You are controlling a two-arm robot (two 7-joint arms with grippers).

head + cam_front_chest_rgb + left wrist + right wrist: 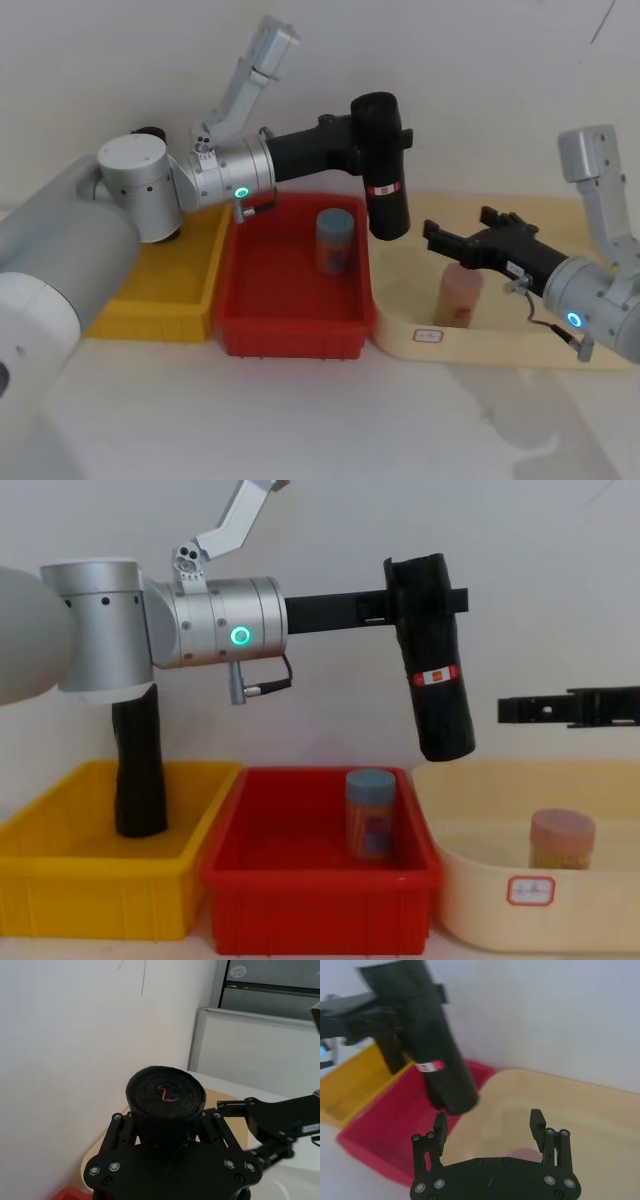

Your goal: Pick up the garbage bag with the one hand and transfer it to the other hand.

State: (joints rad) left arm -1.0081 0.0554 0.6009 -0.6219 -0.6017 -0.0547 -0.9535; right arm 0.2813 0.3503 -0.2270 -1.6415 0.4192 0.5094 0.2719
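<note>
The garbage bag (386, 180), a black roll with a red-and-white label band (437, 676), hangs nearly upright in the air over the seam between the red bin and the cream tray. My left gripper (392, 132), on the green-ringed arm, is shut on the roll near its top; the left wrist view shows the roll's end (165, 1094) between its fingers (120, 1132). My right gripper (458, 228), on the blue-ringed arm, stands open a short way to the right of the roll's lower half, over the cream tray. In the right wrist view the roll (437, 1055) lies ahead of the open fingers (440, 1124).
The red bin (290, 335) holds a blue-lidded jar (334, 240). A pink-lidded jar (460, 295) stands in the cream tray (480, 345) below my right gripper. At the left, a plain black roll (138, 770) stands in the yellow bin (90, 900). A white wall is close behind.
</note>
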